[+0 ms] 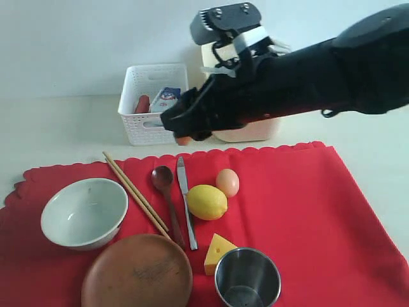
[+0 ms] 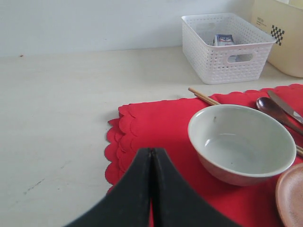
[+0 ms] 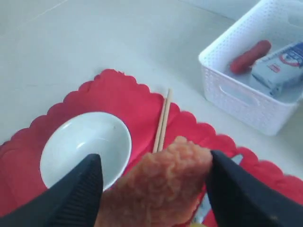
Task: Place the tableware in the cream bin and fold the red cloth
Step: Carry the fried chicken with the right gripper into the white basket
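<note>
Clock face centred on the lemon (image 1: 206, 202), twelve o'clock toward the far wall.

Nearest, at five o'clock: steel cup (image 1: 248, 278), cylindrical, brushed metal, upright and open-mouthed. At seven o'clock: round brown wooden plate (image 1: 137, 272), shallow, matte, visibly grained. At six o'clock, touching the cup's rim line: yellow cheese wedge (image 1: 217, 252), triangular.

At nine o'clock: pale green-white ceramic bowl (image 1: 84, 211), glossy, deep, upright. Between bowl and lemon, all elongated and laid roughly near-to-far: wooden chopsticks (image 1: 135, 193), paired and slanted; dark wooden spoon (image 1: 167, 198), oval bowl at the far end; metal table knife (image 1: 186, 201), just beside the lemon. Between one and two o'clock: egg (image 1: 227, 182), smooth, beige.

Beneath all of these: red cloth (image 1: 307, 204), flat fabric, unfolded, scalloped edges, on a pale matte table (image 1: 51, 128).

Left gripper (image 2: 151, 152): black tapered fingers pressed together, nothing between them, above the cloth's scalloped edge near the bowl.

Near twelve o'clock, raised above the cloth's far edge: right gripper (image 3: 154, 165), black jaws parted wide and clamped on a bumpy orange-brown food piece (image 3: 163, 182), rough-crusted.

At eleven o'clock: white perforated basket (image 1: 153, 102), rectangular plastic, holding a red sausage shape (image 1: 142, 103) and a blue-white carton (image 1: 167, 99). At one o'clock: cream bin (image 1: 252, 131), smooth plastic, largely hidden behind the right arm.
</note>
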You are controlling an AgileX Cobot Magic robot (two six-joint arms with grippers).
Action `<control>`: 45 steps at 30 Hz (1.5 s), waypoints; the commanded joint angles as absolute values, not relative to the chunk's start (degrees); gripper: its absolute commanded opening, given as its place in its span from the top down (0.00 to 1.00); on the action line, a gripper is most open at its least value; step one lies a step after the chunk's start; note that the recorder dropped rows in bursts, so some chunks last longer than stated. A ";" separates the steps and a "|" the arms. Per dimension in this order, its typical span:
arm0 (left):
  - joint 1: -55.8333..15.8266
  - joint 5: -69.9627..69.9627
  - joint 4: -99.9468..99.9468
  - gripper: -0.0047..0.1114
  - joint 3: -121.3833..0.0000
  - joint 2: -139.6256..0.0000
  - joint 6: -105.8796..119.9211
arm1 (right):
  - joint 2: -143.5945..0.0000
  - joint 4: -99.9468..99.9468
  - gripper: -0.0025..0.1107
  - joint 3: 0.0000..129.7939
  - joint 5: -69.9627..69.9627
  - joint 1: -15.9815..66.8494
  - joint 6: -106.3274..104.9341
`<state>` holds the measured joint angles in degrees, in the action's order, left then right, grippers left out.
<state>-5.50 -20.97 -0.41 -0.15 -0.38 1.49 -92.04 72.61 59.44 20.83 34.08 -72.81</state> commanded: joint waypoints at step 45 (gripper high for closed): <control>-5.84 -20.43 -0.50 0.96 0.00 0.00 1.30 | -136.77 74.05 0.89 103.94 -15.46 38.01 -56.40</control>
<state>-5.50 -20.97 -0.41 -0.15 -0.38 1.49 -135.78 73.92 103.30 -11.43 37.97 -57.32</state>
